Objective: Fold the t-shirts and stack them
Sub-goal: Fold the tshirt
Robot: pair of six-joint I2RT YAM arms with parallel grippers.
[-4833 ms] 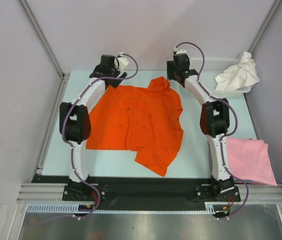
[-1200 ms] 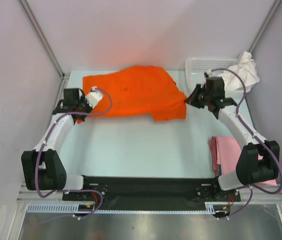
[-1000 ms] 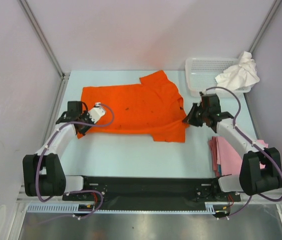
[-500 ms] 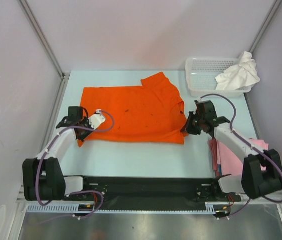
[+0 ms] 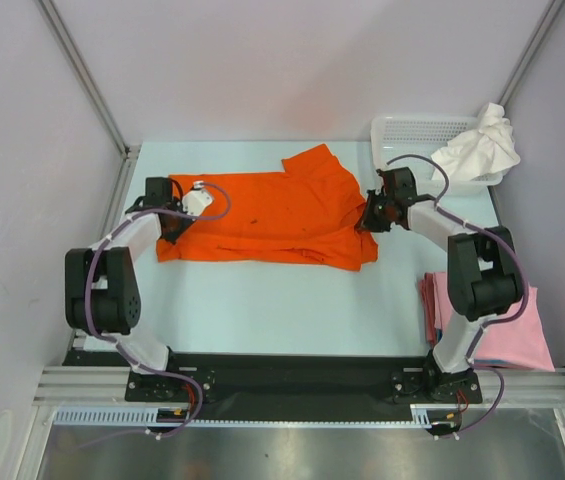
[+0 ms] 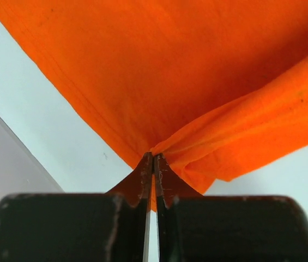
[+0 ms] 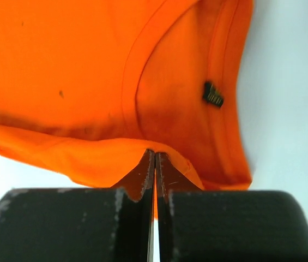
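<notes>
The bright orange t-shirt [image 5: 267, 215] lies across the back half of the table, its near half doubled over toward the back. My left gripper [image 5: 175, 216] is shut on the orange cloth [image 6: 208, 87] at the shirt's left edge, pinching a fold at its fingertips [image 6: 152, 159]. My right gripper [image 5: 370, 218] is shut on the shirt's right edge beside the collar [image 7: 170, 82], a fold caught between its tips [image 7: 155, 154]. A folded pale pink t-shirt [image 5: 497, 320] lies at the near right. A crumpled white t-shirt [image 5: 477, 150] hangs over the basket.
A white lattice basket [image 5: 412, 140] stands at the back right corner. Grey walls and metal frame posts close in the table on both sides. The right arm's elbow [image 5: 482, 270] stands over the pink shirt's inner edge.
Both grippers have carried the shirt's near edge back toward the rear, folding it over itself. The arms' elbows have swung inward and back.
</notes>
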